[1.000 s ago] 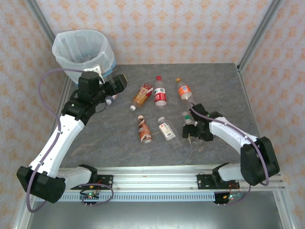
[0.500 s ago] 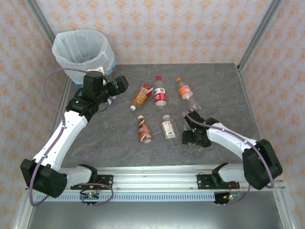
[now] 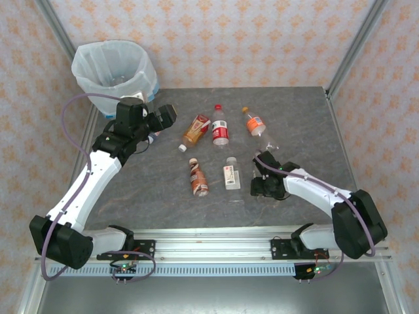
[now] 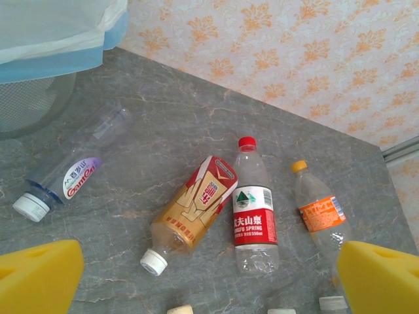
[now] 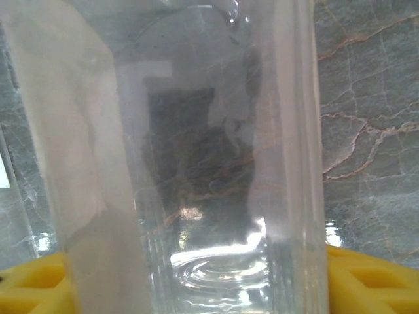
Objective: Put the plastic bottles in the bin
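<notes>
- Sliding toward the bottom of the overhead frame since a second ago, the right gripper (image 3: 260,186) now sits just right of the white-label bottle (image 3: 229,174). That bottle has turned from slanted to nearly straight up the frame.
- The grey table (image 3: 294,124) carries the loose bottles across its middle.
- The bin (image 3: 147,75) is at the upper left of the overhead frame, by the table's far left corner, with its white bag folded over the rim. The left wrist view catches its wall (image 4: 33,98) at the upper left.
- The left gripper (image 3: 167,112) hovers just right of the bin. Its yellow pads (image 4: 39,275) are spread wide with nothing between them.
- In the right wrist view, yellow pads (image 5: 366,281) press in on either side of a clear bottle (image 5: 216,163) held between them.
- Three bottles lie in a row at the centre: a red-and-gold bottle (image 3: 195,129), a red-label bottle (image 3: 220,125) and an orange-label bottle (image 3: 255,125).
- A brown bottle (image 3: 197,176) lies below them, left of the white-label one.
- A purple-label bottle (image 4: 72,173) lies near the bin's base.
</notes>
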Tool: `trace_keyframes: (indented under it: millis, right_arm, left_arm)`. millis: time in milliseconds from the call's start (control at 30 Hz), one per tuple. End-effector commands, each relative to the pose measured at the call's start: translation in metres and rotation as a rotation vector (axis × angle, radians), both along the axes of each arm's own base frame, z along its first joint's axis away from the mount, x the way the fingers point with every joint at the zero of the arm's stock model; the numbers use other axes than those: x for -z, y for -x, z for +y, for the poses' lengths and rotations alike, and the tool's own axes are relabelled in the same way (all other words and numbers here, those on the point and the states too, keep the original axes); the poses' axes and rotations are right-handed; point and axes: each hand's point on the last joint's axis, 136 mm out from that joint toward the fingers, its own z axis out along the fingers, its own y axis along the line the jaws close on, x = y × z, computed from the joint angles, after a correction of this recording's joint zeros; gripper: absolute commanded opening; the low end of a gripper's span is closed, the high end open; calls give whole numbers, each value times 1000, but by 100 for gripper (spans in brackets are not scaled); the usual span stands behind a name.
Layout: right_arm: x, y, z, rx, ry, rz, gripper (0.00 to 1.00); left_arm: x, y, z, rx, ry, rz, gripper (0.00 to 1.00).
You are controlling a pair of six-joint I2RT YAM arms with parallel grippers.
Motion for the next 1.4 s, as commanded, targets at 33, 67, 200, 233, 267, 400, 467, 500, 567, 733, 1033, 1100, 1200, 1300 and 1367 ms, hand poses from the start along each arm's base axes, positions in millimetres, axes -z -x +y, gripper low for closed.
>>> trace_keyframes:
  millis: [33, 67, 200, 233, 267, 400, 467, 500, 567, 733, 1033, 1100, 1200, 1300, 1367]
  right_arm:
    - [-10, -3, 5, -29, -44, -74, 58]
    - [-13, -3, 6, -35, -55, -88, 55]
    - [-24, -5, 7, -44, -82, -141, 41]
    - [-27, -6, 8, -49, -88, -154, 38]
    - [-31, -6, 9, -49, -97, -166, 35]
    - [-45, -10, 14, -65, -141, -223, 25]
    - [-52, -12, 16, -75, -160, -254, 21]
    - [-56, -13, 17, -80, -166, -274, 18]
    - [-65, -15, 18, -90, -184, -310, 13]
    - [-93, -23, 33, -120, -292, -421, 0]
    - [-155, -35, 93, -234, -675, -584, 0]
    - [-167, -38, 102, -249, -730, -603, 0]
    - [-181, -41, 115, -286, -777, -597, 0]
    - [-194, -42, 131, -347, -768, -631, 0]
    - [-197, -41, 144, -394, -763, -627, 0]
  left_arm:
    - [13, 0, 6, -26, -25, 34, 100]
    - [14, 0, 6, -26, -25, 37, 100]
    - [14, 1, 6, -27, -25, 37, 100]
    - [15, 1, 6, -26, -24, 37, 100]
    - [15, 1, 6, -27, -23, 36, 100]
    - [15, 2, 5, -25, -17, 37, 100]
    - [16, 2, 5, -24, -18, 39, 100]
    - [15, 2, 5, -23, -17, 38, 100]
    - [17, 3, 5, -20, -15, 41, 100]
    - [13, 3, 0, 1, 1, 31, 100]
    - [11, 2, -8, 41, 29, 18, 100]
    - [11, 2, -9, 31, 55, 24, 100]
    - [13, 2, -11, 37, 59, 32, 100]
    - [14, 2, -18, 74, 75, 34, 100]
    - [13, 3, -28, 130, 107, 27, 100]
